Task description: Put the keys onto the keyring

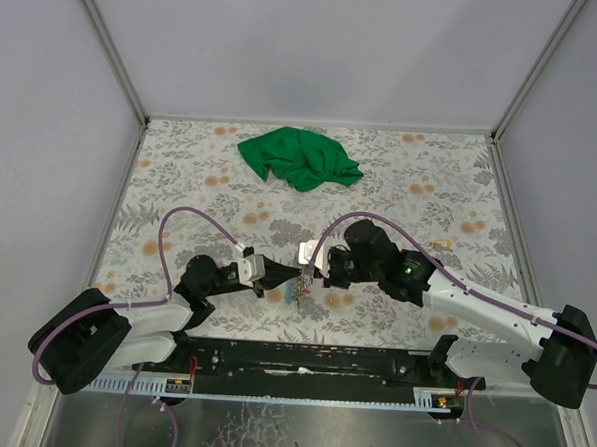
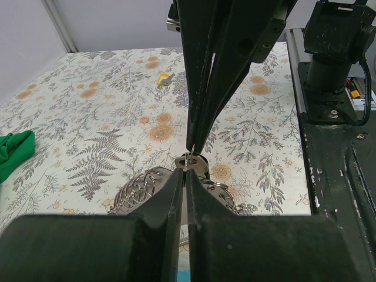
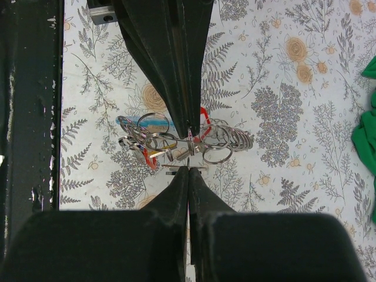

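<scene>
The keyring [image 3: 226, 140], a bunch of thin metal loops, hangs just above the floral table between my two grippers; it also shows as the keyring [image 1: 303, 294]. A red tag [image 3: 203, 116] and a light blue tag [image 3: 144, 122] of the keys sit in the bunch. My left gripper [image 2: 185, 171] is shut on a thin loop of the keyring. My right gripper [image 3: 188, 168] meets it tip to tip, shut on a flat metal key head with a hole. In the top view, left gripper [image 1: 292, 274] and right gripper [image 1: 312, 276] almost touch.
A crumpled green cloth [image 1: 300, 159] lies at the back of the table. A tiny dark-and-yellow item [image 1: 441, 243] lies to the right. The black base rail [image 1: 301, 359] runs along the near edge. Grey walls enclose the table on three sides.
</scene>
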### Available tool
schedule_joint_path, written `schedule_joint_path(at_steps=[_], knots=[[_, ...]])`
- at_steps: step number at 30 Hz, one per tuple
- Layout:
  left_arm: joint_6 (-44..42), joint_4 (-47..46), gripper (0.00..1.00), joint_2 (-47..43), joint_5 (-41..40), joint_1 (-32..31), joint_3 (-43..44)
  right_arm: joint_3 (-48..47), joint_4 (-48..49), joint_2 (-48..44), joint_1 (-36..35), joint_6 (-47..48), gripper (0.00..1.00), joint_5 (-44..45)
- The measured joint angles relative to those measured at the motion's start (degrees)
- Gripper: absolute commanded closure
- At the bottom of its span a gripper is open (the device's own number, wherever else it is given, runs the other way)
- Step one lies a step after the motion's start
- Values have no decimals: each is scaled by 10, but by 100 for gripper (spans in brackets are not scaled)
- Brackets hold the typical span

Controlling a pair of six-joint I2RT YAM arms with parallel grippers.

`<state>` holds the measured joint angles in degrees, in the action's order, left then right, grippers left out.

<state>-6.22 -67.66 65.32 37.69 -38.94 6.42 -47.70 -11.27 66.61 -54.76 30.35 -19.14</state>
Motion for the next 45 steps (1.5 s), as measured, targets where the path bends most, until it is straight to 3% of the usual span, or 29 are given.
schedule_joint_path(at_steps=[45], knots=[[0,0,100,0,0,0,0,4,12,0,0,-9,100,7]])
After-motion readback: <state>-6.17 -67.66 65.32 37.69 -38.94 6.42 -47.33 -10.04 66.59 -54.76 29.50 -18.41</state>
